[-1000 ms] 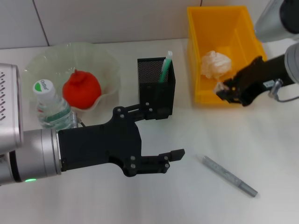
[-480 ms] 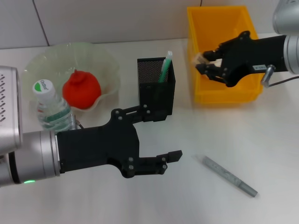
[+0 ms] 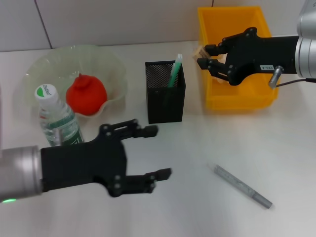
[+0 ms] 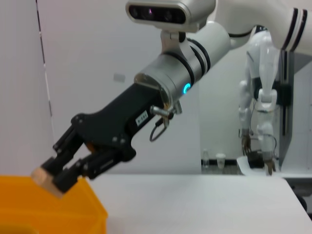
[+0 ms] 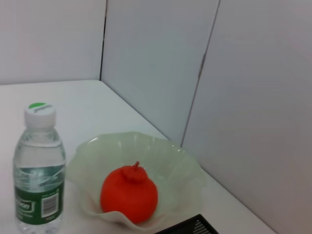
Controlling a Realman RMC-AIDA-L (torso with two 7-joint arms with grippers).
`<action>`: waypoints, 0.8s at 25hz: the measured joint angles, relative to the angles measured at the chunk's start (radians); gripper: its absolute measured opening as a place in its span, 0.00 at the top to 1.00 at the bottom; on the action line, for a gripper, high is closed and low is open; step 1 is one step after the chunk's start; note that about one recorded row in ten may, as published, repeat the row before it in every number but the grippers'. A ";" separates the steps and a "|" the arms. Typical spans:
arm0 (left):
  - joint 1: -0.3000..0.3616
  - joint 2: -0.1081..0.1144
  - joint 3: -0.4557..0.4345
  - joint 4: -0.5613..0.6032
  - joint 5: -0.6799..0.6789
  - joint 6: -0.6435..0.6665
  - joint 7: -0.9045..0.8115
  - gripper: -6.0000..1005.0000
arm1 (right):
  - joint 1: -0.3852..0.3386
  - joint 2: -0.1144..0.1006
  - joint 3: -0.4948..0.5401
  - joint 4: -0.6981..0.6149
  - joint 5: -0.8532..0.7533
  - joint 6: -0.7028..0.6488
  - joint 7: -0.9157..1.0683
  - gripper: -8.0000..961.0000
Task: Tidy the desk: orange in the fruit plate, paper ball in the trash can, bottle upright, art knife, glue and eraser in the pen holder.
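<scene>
1. The eraser (image 3: 202,51) is a tiny beige block pinched at the very tips of the right tool (image 3: 207,55), held in the air over the left rim of the trash can (image 3: 247,101), between that bin and the pen holder (image 3: 165,94). The left wrist view shows the same pinch, the eraser (image 4: 46,178) poking out beyond the dark fingertips (image 4: 66,178).
2. Handling, as a judgement: it looks light, rubbery and a little springy, so it will not break, but with so little of it caught between the tips it could squirt out or rotate. A grip across its broad faces, nearer its middle, would be safer.
3. The holder's opening is narrow and already has a green pen (image 3: 175,71) leaning in one corner, so a drop calls for good centring.
4. The left tool (image 3: 155,153) hovers well above the surface (image 3: 197,207) in front of the holder, fingers spread, carrying nothing.
5. Farther out: the orange (image 3: 86,95) sits in the fruit plate (image 3: 113,61), the bottle (image 3: 57,118) stands upright beside it, and the art knife (image 3: 242,186) lies flat on the surface, well apart.
</scene>
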 joint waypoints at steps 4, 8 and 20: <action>0.013 -0.009 -0.072 0.000 0.055 0.055 -0.006 0.20 | 0.024 -0.001 0.009 0.044 0.003 0.024 -0.005 0.73; 0.024 -0.009 -0.085 0.000 0.059 0.069 -0.005 0.20 | 0.064 -0.001 0.022 0.088 0.004 0.038 -0.005 0.73; 0.023 -0.010 -0.083 -0.003 0.062 0.094 0.003 0.20 | 0.130 0.001 0.012 0.157 0.064 0.082 0.002 0.73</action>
